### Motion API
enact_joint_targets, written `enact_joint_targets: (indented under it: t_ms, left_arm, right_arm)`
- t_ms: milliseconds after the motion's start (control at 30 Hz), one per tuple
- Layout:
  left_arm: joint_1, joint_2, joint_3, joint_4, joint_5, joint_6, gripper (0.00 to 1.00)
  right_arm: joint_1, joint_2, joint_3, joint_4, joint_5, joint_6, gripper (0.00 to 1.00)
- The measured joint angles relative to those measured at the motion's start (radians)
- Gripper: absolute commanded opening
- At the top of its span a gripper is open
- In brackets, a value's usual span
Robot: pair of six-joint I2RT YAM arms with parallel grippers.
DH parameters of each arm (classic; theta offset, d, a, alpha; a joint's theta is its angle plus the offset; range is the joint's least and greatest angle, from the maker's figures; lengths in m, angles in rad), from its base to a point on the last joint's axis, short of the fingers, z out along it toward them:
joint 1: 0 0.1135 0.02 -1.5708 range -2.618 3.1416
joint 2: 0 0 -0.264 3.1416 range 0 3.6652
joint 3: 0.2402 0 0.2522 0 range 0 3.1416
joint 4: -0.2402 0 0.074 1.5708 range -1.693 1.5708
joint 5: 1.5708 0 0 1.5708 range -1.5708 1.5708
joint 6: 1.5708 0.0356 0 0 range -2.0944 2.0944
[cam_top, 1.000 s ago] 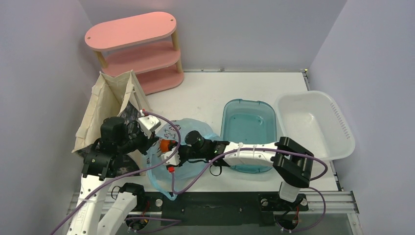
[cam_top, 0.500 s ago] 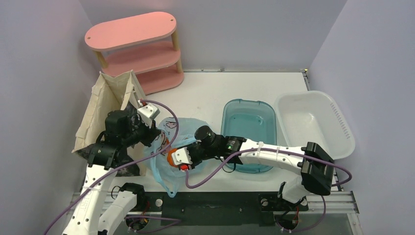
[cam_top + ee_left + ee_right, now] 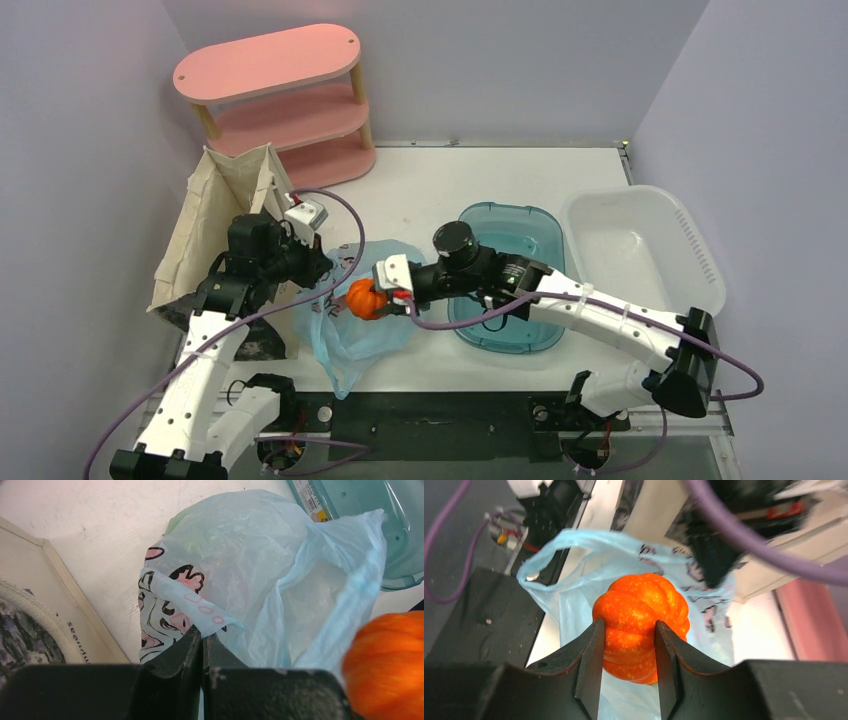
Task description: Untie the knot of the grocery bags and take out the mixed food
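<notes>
Lifting the orange fruit (image 3: 363,298) clear of the grocery bag (image 3: 352,345) is, I judge, the step in hand. The right fingers (image 3: 590,667) stand partly apart, clamped on the ribbed fruit from both sides. It hangs just above the bag's open mouth, with blue film right below and behind it. The left fingers (image 3: 186,655) are pressed fully together on a printed fold of the bag's rim, pinning that side near the beige tote (image 3: 215,215). The bag lies slumped on the worktop (image 3: 420,185), between the tote and the teal tub (image 3: 507,250). A pale green tint shows through its film in the left wrist view, possibly more food inside.

To do this well, the right arm should carry the fruit up and off toward the tub side without snagging the loose handle loop that trails toward the near edge. The left grip should hold the rim down so the thin film does not ride up with the fruit. The squeeze looks centred, so no tightening seems called for; a round fruit pinched off-centre could slip out.
</notes>
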Motion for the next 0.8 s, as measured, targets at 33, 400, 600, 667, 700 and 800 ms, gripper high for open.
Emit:
enact_joint_targets:
  t_ms: [33,400,600,667,700,800]
  left_arm:
    - [0.002,0.011,0.000,0.004,0.000,-0.007,0.00]
    - [0.013,0.051,0.000,0.059,0.001,-0.061,0.00]
    - [0.017,0.065,0.005,0.075,0.005,-0.066,0.00]
    - [0.018,0.065,0.011,0.074,0.006,-0.065,0.00]
    - [0.018,0.064,0.015,0.075,0.007,-0.063,0.00]
    - [0.018,0.057,0.018,0.074,0.010,-0.056,0.00]
  right_arm:
    - [-0.011,-0.017,0.015,-0.005,-0.006,0.024,0.00]
    - [-0.121,-0.262,0.092,-0.005,-0.013,0.232,0.00]
    - [-0.460,-0.264,0.096,-0.044,0.031,0.292,0.00]
    - [-0.596,-0.245,0.097,-0.081,0.056,0.289,0.00]
    - [-0.678,-0.234,0.096,-0.106,0.072,0.279,0.00]
    - [-0.886,-0.211,0.088,-0.164,0.124,0.241,0.00]
